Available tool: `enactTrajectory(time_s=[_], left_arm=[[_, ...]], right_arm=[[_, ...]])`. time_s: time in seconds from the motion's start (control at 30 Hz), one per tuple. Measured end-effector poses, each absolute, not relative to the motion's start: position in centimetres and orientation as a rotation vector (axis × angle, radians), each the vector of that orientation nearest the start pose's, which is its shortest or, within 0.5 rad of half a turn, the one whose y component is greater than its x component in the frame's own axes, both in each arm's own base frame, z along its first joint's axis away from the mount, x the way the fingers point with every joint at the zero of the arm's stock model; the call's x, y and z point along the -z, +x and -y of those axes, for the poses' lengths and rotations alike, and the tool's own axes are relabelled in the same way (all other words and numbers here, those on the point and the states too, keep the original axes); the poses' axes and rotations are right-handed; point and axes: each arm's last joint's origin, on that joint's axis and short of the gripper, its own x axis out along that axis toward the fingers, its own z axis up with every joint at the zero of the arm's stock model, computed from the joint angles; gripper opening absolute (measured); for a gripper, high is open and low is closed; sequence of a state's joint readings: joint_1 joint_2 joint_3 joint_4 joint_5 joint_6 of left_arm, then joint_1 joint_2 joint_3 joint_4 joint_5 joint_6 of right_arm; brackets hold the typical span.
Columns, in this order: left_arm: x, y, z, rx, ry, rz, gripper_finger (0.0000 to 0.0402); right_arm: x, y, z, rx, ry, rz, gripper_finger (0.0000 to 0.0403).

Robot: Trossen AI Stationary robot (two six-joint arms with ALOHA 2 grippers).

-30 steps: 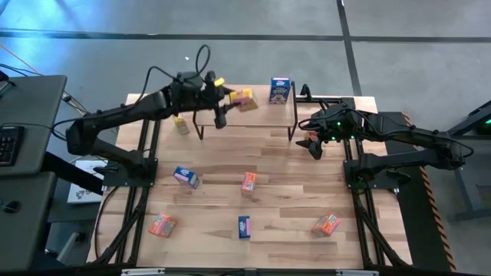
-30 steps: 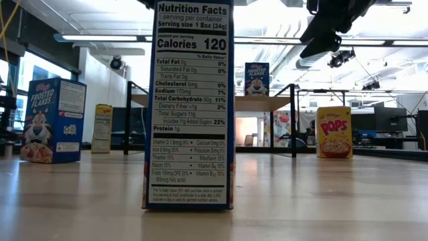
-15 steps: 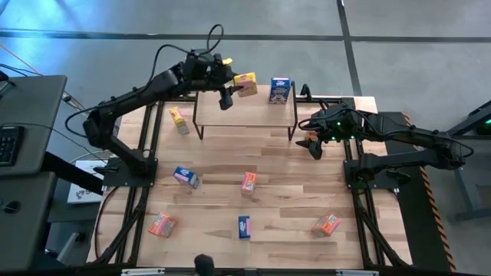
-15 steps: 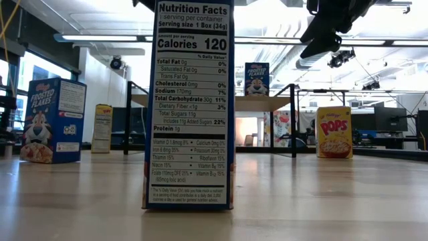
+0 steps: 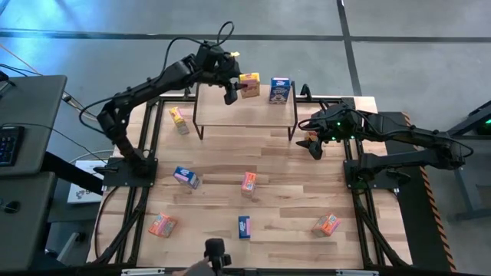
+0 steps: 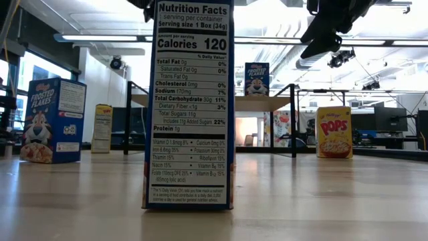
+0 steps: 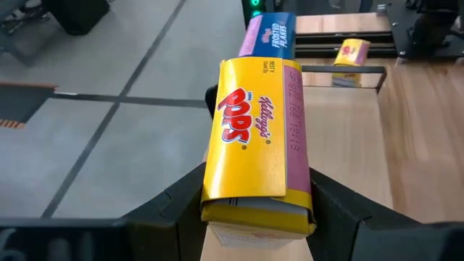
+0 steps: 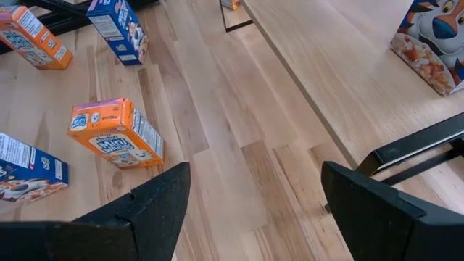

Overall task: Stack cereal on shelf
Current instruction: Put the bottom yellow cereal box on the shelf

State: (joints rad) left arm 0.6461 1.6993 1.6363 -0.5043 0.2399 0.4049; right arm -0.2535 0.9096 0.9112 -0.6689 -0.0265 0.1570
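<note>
My left gripper [image 5: 233,89] is over the far side of the shelf [image 5: 244,112], shut on a yellow cereal box [image 5: 248,82]. In the left wrist view that yellow box [image 7: 254,138] fills the space between my fingers. A blue box [image 5: 280,90] stands on the shelf top just right of it. The low view shows this blue box [image 6: 257,79] on the shelf [image 6: 267,103], while the held box is hidden. My right gripper [image 5: 312,144] hovers open by the shelf's right legs, above the table. My left gripper pinches the yellow box between its two fingers [image 7: 177,199], one on each broad side, near the box's end closest to the wrist [image 7: 296,190]. The fingers come from the table's left, above the shelf top. Whether the box touches the shelf I cannot tell.
Loose boxes lie on the table: yellow [image 5: 178,120] left of the shelf, blue [image 5: 186,177], orange [image 5: 248,182], orange [image 5: 162,224], blue [image 5: 244,227], orange [image 5: 326,224]. One more yellow box [image 7: 353,52] lies beyond the shelf's right end. A blue box [image 6: 190,100] stands right before the low camera.
My left gripper has carried the yellow box from over the shelf's middle toward the far edge and a little right, ending close beside the blue box. The arm has stretched out farther.
</note>
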Motion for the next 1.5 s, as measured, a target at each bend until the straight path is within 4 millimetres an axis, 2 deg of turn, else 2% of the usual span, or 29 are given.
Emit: enactTrajectory(time_s=[0.17,0.43,1.1,1.5], left_arm=[[-35.3,30.5,-23.6,-0.24,0.107,-0.579,0.0174],[-34.9,29.8,-23.8,-0.208,0.097,-0.621,0.0174],[-33.0,30.4,-24.5,-0.205,0.068,-0.697,0.0174],[-32.8,30.5,-24.6,-0.207,0.074,-0.704,0.0174]], right_arm=[[-31.2,17.3,4.4,0.27,0.244,-0.645,0.0302],[-31.2,17.3,4.4,0.27,0.244,-0.645,0.0302],[-31.2,17.3,4.4,0.265,0.246,-0.645,0.0302],[-31.2,17.3,4.4,0.261,0.247,-0.645,0.0302]])
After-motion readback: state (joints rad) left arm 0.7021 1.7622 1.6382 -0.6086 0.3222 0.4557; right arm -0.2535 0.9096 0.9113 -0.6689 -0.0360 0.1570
